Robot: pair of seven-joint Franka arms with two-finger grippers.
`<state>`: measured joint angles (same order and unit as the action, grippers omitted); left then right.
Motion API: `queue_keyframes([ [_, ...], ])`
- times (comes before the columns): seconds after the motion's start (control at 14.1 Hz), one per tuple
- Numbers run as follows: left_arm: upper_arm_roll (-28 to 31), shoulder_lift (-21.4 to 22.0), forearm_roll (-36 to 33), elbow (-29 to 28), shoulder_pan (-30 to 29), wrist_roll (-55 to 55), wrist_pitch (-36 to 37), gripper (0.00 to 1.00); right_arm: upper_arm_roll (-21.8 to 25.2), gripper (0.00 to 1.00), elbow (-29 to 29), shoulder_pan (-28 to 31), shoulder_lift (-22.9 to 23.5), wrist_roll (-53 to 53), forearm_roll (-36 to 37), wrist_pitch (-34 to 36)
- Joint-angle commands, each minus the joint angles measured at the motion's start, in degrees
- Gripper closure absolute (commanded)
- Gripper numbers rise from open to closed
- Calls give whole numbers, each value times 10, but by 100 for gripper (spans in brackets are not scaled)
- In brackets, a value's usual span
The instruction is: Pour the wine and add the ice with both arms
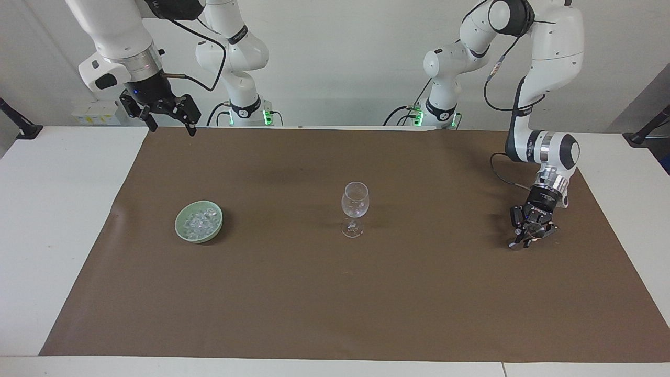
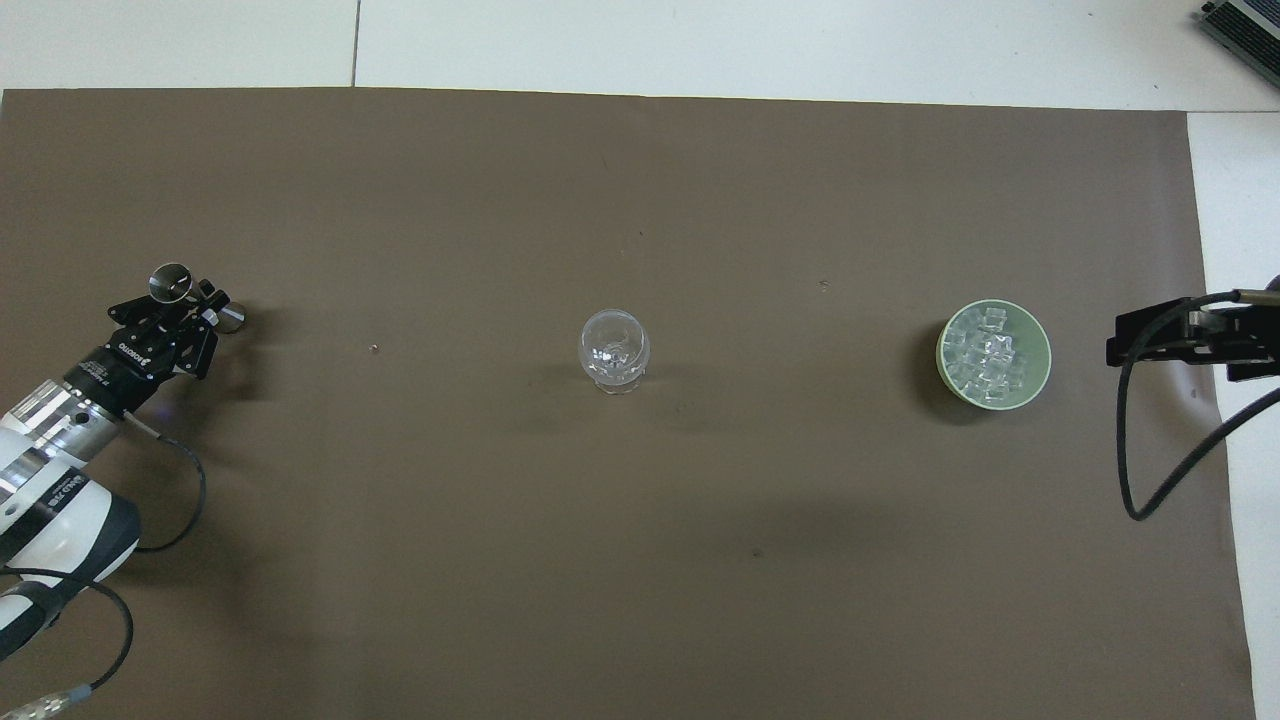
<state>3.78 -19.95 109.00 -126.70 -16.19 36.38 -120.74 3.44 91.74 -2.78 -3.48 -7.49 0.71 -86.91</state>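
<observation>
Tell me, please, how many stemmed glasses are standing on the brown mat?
1. The stemmed glass stands upright mid-mat, between the pale green bowl toward the right arm's end and the left gripper. None appears hidden.

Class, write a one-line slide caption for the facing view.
Left gripper shut on a small double-ended metal jigger low over brown mat; clear stemmed glass central; ice in pale green bowl; right gripper open, raised.

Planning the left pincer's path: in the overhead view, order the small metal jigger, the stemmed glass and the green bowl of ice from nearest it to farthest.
1. Small metal double-cup jigger, at the left pincer.
2. Clear stemmed glass, mid-mat.
3. Pale green bowl of ice, toward the right arm's end.
</observation>
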Motion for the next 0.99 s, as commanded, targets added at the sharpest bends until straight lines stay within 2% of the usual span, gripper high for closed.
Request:
queue_keyframes([
  [0.0,4,-2,14,7,8,-10,6,100,-1,0,16,1,-14,-8,-10,0],
  [0.5,4,21,13,8,12,-10,6,100,-1,0,16,1,-14,-8,-10,0],
  [0.92,4,51,14,8,54,-14,-14,100,-1,0,16,1,-14,-8,-10,0],
])
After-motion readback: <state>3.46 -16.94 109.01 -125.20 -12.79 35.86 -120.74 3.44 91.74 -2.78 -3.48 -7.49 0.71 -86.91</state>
